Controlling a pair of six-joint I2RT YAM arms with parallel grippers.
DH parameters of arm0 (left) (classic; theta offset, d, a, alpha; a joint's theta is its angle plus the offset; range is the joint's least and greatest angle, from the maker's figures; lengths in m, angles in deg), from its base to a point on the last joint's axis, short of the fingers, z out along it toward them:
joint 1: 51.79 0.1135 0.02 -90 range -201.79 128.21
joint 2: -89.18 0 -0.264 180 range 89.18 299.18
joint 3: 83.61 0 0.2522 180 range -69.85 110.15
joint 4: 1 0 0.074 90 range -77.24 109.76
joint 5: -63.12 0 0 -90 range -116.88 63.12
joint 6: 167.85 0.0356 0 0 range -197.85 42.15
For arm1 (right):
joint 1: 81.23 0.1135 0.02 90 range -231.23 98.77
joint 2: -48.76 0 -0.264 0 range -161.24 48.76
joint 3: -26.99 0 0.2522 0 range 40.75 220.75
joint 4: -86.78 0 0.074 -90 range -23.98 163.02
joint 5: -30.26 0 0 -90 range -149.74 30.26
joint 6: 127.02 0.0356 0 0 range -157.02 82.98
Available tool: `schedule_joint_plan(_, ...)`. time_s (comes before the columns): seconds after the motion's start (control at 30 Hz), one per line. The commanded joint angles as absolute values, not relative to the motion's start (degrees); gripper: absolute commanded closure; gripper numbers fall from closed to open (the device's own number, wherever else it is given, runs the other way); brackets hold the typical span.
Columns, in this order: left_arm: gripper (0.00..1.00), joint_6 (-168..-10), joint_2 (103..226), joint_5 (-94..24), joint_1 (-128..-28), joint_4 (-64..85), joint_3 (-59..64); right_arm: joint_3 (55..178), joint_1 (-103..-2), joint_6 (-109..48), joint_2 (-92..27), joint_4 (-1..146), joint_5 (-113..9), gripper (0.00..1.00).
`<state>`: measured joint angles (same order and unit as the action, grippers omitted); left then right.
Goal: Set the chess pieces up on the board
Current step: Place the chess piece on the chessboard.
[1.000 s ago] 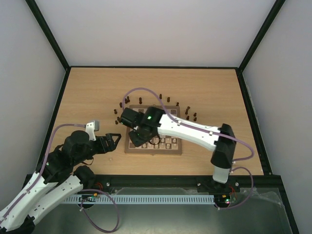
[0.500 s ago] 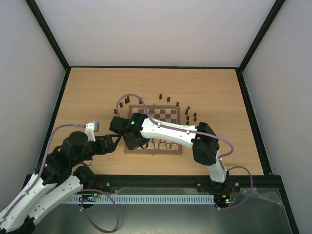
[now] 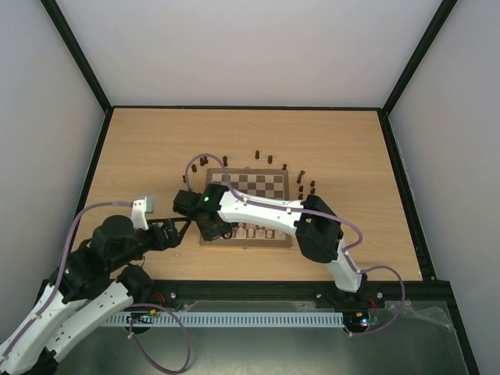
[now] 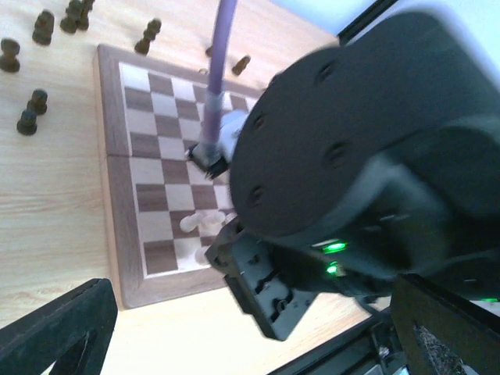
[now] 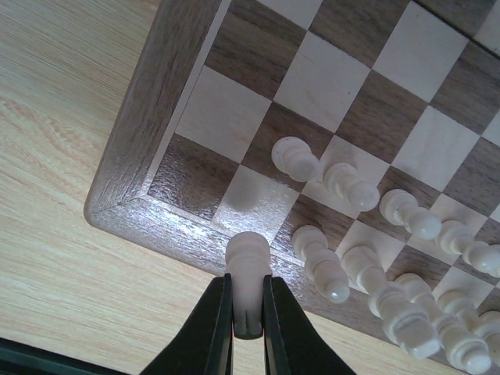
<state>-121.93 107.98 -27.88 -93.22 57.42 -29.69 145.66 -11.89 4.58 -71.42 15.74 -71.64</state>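
Pale piece [image 5: 248, 256] is pinched tight in your right end effector [image 5: 248, 291], over the board's [image 5: 148, 133] near-left corner. I'd lower it straight onto the empty corner square and release only once it's seated, since the other pale pieces [image 5: 320, 262] stand just right. Your left end effector [image 3: 173, 232] is spread wide, off the board's left.

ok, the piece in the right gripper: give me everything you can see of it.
The held piece is pale cream turned wood: round base pointing down, which piece it is unclear. Its upper part is between the right gripper's black fingers, shut on it. It hangs over the board's near-left corner border, its shadow on the cream square next to the dark corner square. Only the fingers seem to touch it.
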Motion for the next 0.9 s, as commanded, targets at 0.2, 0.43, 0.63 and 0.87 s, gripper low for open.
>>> schedule_joint_plan(0.2, 0.01, -122.9, 104.8, -24.0, -92.8, 56.8, -24.3, 141.6, -12.3, 5.5, -71.7, 18.0, -71.6, 0.91)
schedule_joint_plan(0.43, 0.01, -123.4, 102.8, -23.8, -92.8, 56.4, -24.5, 137.4, -12.9, 5.6, -69.7, 21.0, -70.9, 0.91)
schedule_joint_plan(0.63, 0.01, -123.4, 103.0, -23.9, -92.8, 55.8, -24.5, 136.4, -13.5, 5.3, -69.1, 22.3, -70.6, 0.91)
schedule_joint_plan(0.87, 0.01, -123.4, 103.3, -24.0, -92.8, 55.3, -25.0, 136.8, -13.9, 4.5, -69.3, 23.3, -69.9, 0.91)
